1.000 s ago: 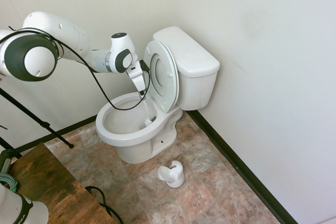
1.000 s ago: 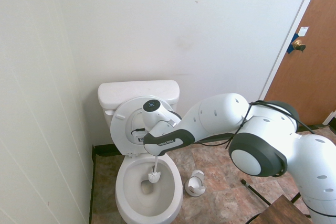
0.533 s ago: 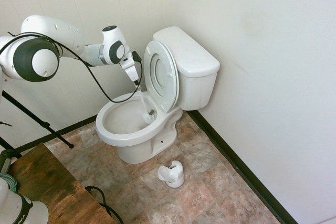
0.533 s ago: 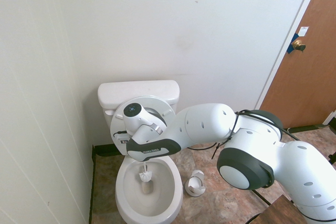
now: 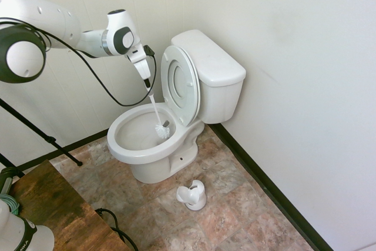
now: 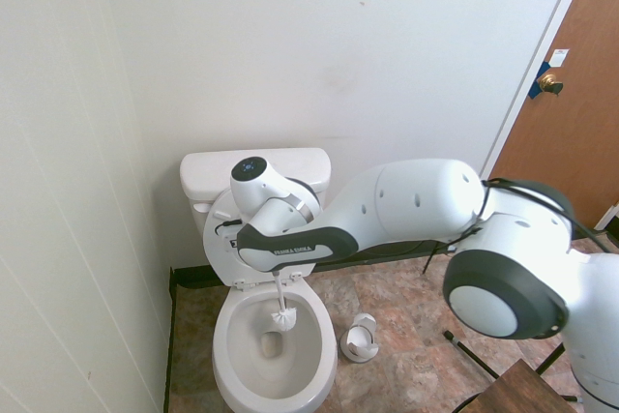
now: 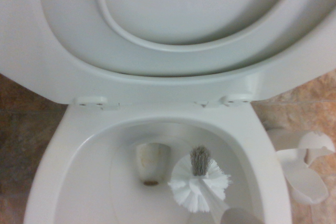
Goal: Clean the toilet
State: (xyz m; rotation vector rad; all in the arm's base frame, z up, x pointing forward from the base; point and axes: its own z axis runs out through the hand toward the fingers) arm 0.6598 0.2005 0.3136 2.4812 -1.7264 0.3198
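The white toilet [image 5: 147, 156] stands in the corner with its ring seat [image 5: 180, 84] and lid raised against the tank [image 5: 212, 63]. My gripper [image 5: 148, 85] hangs above the bowl, shut on the thin handle of a white toilet brush. The brush head [image 5: 161, 129] is down inside the bowl, near its back wall. In the second exterior view the gripper [image 6: 277, 276] is above the bowl [image 6: 232, 353], with the brush head [image 6: 282, 316] just over the drain. In the wrist view the bristles [image 7: 199, 186] show beside the drain hole [image 7: 151, 162].
A small white brush holder [image 5: 192, 195] stands on the tiled floor beside the toilet's base. Walls close in behind the tank and along one side. A brown wooden table [image 5: 56, 207] is at the near left, and a brown door [image 6: 571, 113] is at the right.
My gripper has risen and drawn back from the raised seat. The brush head has stayed near the back of the bowl.
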